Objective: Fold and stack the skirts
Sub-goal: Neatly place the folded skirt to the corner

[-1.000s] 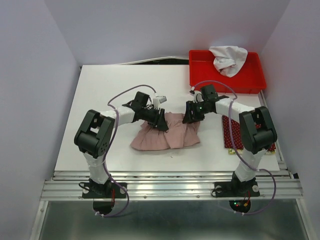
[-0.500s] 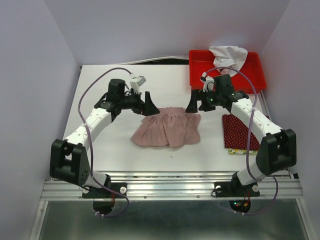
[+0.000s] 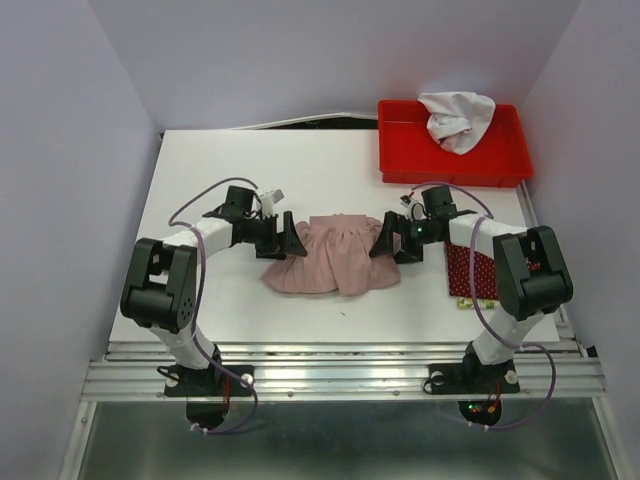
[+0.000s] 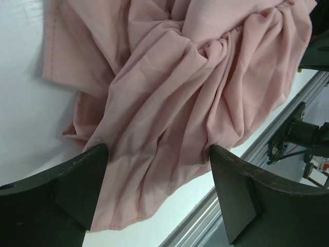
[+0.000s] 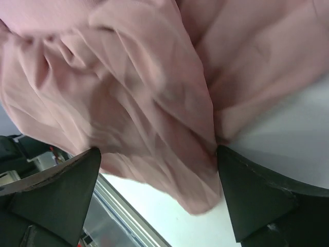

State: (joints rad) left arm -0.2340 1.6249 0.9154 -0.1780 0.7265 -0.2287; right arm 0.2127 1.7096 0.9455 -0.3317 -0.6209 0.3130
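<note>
Up close, the wrist cameras give what the overhead cannot. The left gripper (image 4: 157, 154) has its fingers (image 4: 72, 190) spread wide, and the dusty-pink pleated skirt (image 4: 169, 92) lies bunched in loose folds across the gap between them, not pinched. The right gripper (image 5: 158, 154) is spread just as wide, its fingers either side of a rumpled, rather blurred swell of the same cloth. Only the overhead view shows the whole layout. The pink skirt lies near the middle of the table (image 3: 200, 170), with the left gripper low at its far left corner and the right gripper low at its far right corner. Whether the fingertips touch the table cannot be told. Just to the right, the dark red dotted skirt (image 3: 460, 275) lies flat, partly hidden under the right arm. A sliver of the yellow-green patterned skirt (image 3: 462, 301) peeks out at its near edge. Farthest back, a red bin (image 3: 400, 150) holds a white cloth (image 3: 455, 120).
</note>
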